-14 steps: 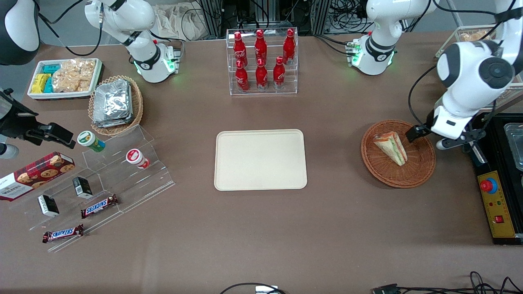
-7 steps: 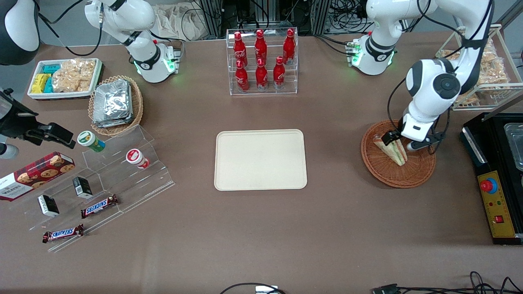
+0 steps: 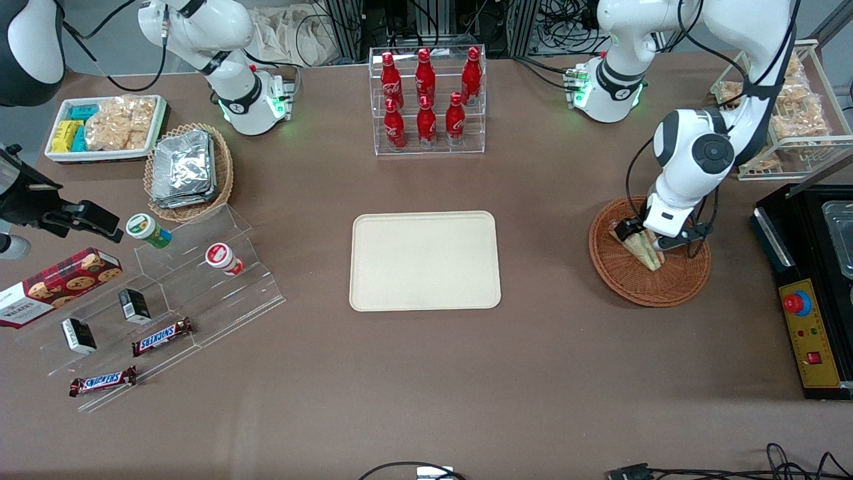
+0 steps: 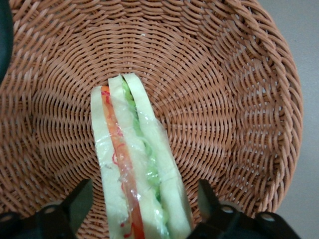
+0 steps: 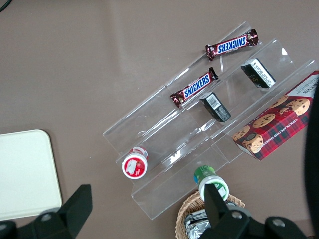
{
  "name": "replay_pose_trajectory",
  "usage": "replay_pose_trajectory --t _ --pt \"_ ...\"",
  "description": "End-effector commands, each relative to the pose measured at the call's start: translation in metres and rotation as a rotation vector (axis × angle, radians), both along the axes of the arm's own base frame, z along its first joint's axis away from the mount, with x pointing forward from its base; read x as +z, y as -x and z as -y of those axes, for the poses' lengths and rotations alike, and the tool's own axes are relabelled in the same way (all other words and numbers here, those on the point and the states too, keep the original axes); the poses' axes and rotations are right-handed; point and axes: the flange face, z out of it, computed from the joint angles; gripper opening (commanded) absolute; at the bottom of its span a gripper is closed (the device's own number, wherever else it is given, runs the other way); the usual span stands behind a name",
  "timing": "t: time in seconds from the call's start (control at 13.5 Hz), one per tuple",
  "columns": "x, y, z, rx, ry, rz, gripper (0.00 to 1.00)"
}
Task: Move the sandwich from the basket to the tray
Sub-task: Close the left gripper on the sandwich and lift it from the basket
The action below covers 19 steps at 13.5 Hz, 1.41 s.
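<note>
My pincer (image 3: 643, 235) hangs spread apart, one finger (image 4: 79, 201) each side of the sandwich (image 4: 134, 169). The sandwich lies in the basket (image 3: 686, 280), at three o'clock from the tray (image 3: 425, 261).

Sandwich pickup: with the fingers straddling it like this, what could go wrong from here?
The open gripper straddles the sandwich, which lies in the basket in loose clear wrap. Closing may pinch only film, or squash the soft bread. A weak grip could drop it short of the tray.
</note>
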Motion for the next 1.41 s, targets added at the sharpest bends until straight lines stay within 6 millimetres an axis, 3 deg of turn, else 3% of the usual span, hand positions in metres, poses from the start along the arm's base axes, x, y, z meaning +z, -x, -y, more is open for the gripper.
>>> replay_pose_trajectory --t 0.0,0.07,0.37,0.59,1.11,1.26,1.33 --pt "0.000 -0.002 -0.001 -0.002 -0.007 0.024 0.31" --pt "0.001 -0.002 -0.001 -0.004 -0.008 0.026 0.19" --pt "0.024 -0.007 -0.003 -0.009 -0.017 0.049 0.17" --pt "0.089 -0.019 -0.009 -0.058 -0.055 0.023 0.18" --pt "0.287 -0.073 -0.003 -0.087 -0.084 -0.136 0.19" --pt "0.322 -0.085 -0.001 -0.161 -0.074 -0.150 0.18" --pt "0.335 -0.092 0.012 -0.195 -0.073 -0.145 0.19"
